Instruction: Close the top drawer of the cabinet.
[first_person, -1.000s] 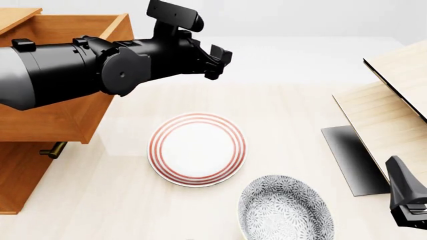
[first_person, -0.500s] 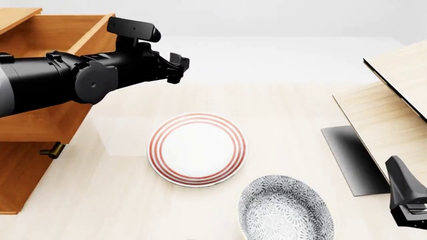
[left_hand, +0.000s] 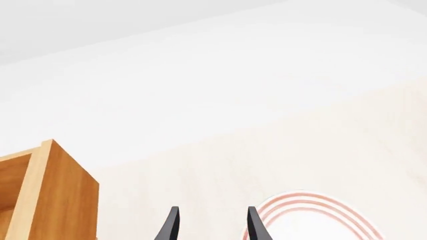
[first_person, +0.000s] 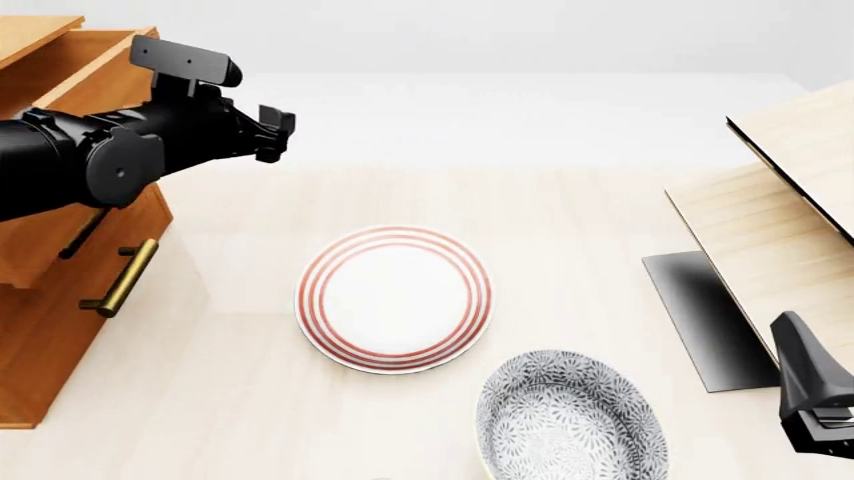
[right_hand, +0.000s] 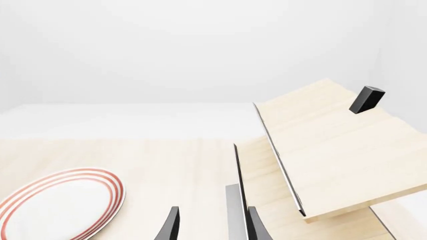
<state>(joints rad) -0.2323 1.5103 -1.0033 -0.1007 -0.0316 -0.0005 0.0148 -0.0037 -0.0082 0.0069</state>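
At far left of the bench, the top drawer (first_person: 83, 235) of the cabinet (first_person: 40, 340) stands partly out of the carcass, its front projecting rightward beyond the lower drawer front. One brass handle (first_person: 118, 279) shows at the drawer fronts; a darker bar sits just above it, largely hidden by the arm. The left tool (first_person: 276, 133) hangs over the drawer's right corner, just right of the box; its fingers (left_hand: 172, 227) stand apart with nothing between them. A red-ringed white plate (first_person: 394, 298) lies mid-bench, well apart from the cabinet. A patterned grey bowl (first_person: 571, 418) sits near and right of the plate. Pale light-wood furniture (first_person: 781, 200) with black edging occupies the right side. The right tool (right_hand: 210, 227) sits at near right, fingers apart and empty.
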